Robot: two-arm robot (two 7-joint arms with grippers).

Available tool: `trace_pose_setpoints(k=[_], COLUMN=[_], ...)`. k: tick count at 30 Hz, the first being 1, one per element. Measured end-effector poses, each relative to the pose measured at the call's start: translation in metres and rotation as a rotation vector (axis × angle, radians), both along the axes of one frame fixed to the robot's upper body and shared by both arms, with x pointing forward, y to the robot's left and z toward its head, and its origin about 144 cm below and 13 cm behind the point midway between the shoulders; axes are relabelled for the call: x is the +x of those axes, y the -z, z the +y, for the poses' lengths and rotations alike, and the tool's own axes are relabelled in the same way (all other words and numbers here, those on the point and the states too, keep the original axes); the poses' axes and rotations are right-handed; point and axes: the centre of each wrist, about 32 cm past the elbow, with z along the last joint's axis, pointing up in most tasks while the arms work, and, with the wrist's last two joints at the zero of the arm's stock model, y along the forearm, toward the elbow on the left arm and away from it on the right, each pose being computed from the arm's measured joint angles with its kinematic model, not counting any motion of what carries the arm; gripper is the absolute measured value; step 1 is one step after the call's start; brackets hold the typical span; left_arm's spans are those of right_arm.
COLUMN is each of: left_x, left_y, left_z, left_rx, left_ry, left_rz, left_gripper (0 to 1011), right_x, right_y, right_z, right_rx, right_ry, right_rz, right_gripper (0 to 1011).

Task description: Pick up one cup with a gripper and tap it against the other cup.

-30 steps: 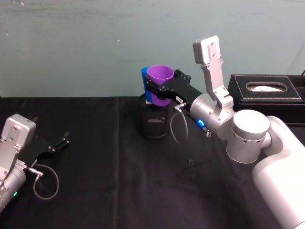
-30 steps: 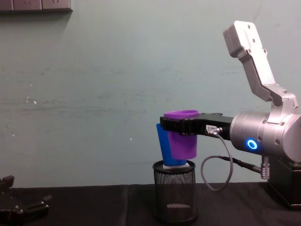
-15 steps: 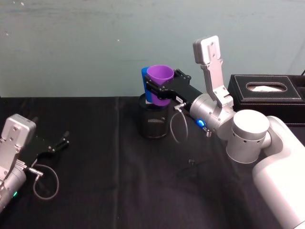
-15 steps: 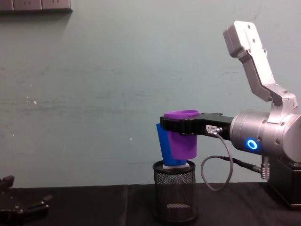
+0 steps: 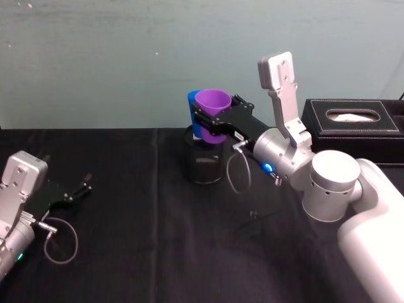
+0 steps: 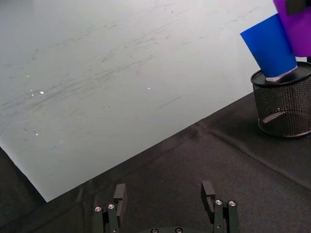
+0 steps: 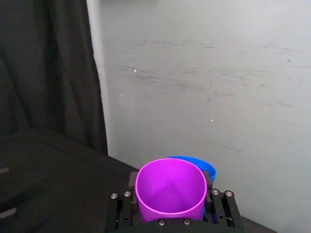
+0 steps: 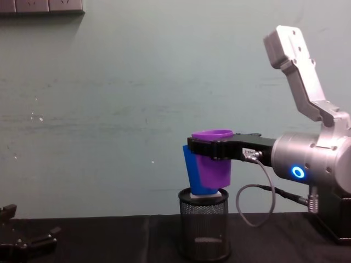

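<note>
1. Above the black mesh pen holder (image 8: 204, 224), the purple cup (image 8: 213, 161) hangs upright in the air, mouth up, its long axis close to vertical.
2. Right beside it, on the side away from the arm, the blue cup (image 8: 191, 172) sits tilted in the holder's mouth, leaning toward the robot's left. In the chest view the two cups overlap; they look to be touching or nearly so, though I cannot tell for sure from these angles.
3. Around the purple cup just below its rim, the right gripper (image 7: 170, 213) is clamped, one finger on each side.
4. So the blue cup lies straight ahead of that gripper, beyond the cup it carries; a tap calls for only a short push forward along the arm's reach.
5. Well apart, the left gripper (image 5: 66, 192) hovers above the black table (image 5: 139, 252), fingers spread and holding nothing.
</note>
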Motion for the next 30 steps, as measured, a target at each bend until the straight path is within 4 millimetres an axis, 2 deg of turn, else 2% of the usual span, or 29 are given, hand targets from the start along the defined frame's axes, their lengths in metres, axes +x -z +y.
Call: trace_pose_setpoints(k=[9, 19, 21, 30], left_x=[0.000, 0.000, 0.000, 0.000], left_y=[0.000, 0.000, 0.000, 0.000], left_z=[0.000, 0.000, 0.000, 0.000], left_rx=[0.000, 0.000, 0.000, 0.000], left_ry=[0.000, 0.000, 0.000, 0.000], left_rz=[0.000, 0.000, 0.000, 0.000], left_gripper=[1000, 1000, 1000, 1000], right_x=[-0.023, -0.059, -0.071, -0.095], right_y=[0.008, 0.019, 0.026, 0.054], right_z=[-0.011, -0.024, -0.027, -0.033], right_rx=[0.007, 0.015, 0.014, 0.021], right_ry=[-0.023, -0.073, -0.089, -0.117], right_rz=[0.001, 0.002, 0.002, 0.006], right_gripper=[736, 736, 736, 736])
